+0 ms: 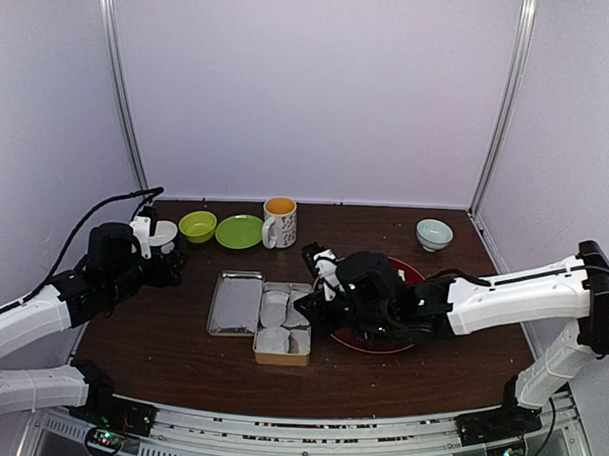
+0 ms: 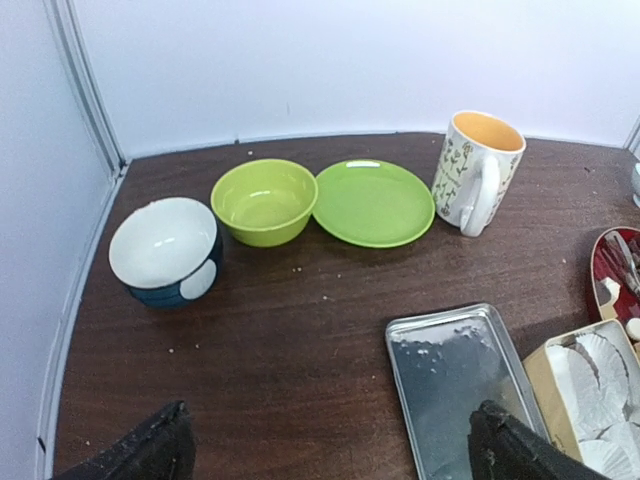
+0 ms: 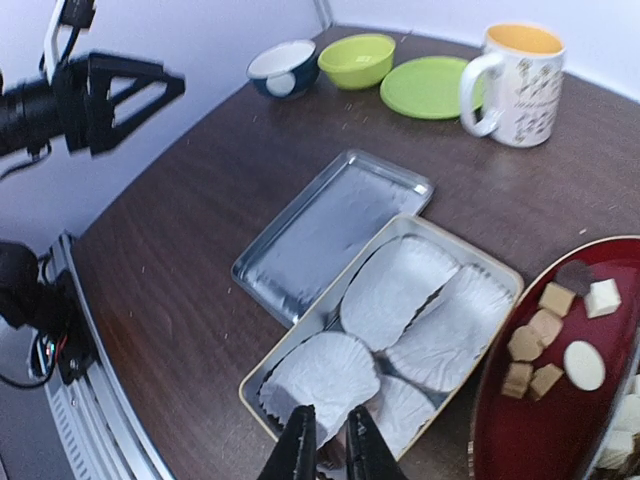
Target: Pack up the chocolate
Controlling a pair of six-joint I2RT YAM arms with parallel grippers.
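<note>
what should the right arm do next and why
Probably swing the right gripper across to the red plate and take one chocolate: all but one of the paper liners in the tin look empty, every other piece in view sits on that plate, and nothing shows clearly between its jaws.

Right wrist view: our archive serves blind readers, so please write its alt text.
The right claw, nearly closed, hangs over a tan rectangular tin of white crinkled paper liners, beside a silver metal tray. At right, a red plate carries tan, white and dark chocolate pieces; a white floral mug stands behind.
</note>
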